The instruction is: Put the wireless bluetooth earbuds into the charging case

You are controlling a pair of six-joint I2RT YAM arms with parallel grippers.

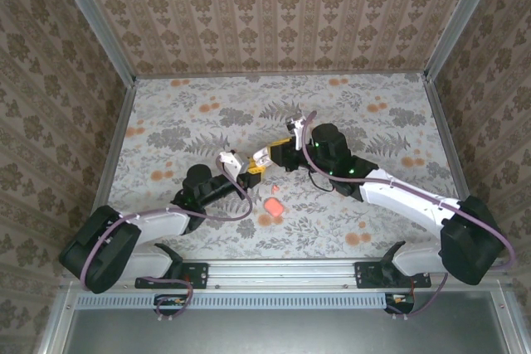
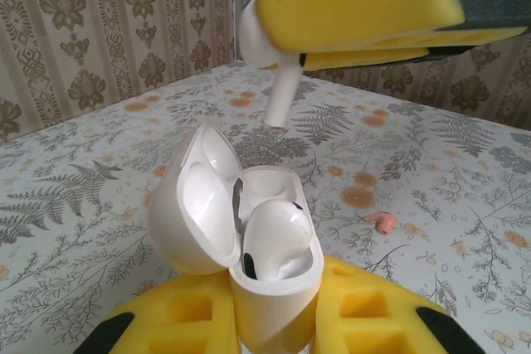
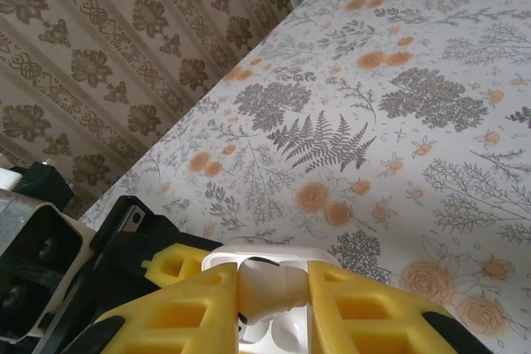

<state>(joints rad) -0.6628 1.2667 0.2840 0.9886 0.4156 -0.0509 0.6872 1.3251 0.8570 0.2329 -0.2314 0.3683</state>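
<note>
Flowered counter [image 1: 373,122] spreads under both arms. The left gripper [image 2: 274,325] is clamped on the open charging case [image 2: 195,205], with a seated earbud [image 2: 278,234] inside. The right gripper [image 3: 270,292] pinches the second earbud [image 2: 280,97] just above the case mouth, stem down; the free socket seems straight below.

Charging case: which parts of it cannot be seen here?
- Left wrist: case base hidden between left fingers, cut by bottom edge.
- Right wrist: case mostly behind earbud and right fingers.
- Top: case's lower end hidden by left fingers.
</note>
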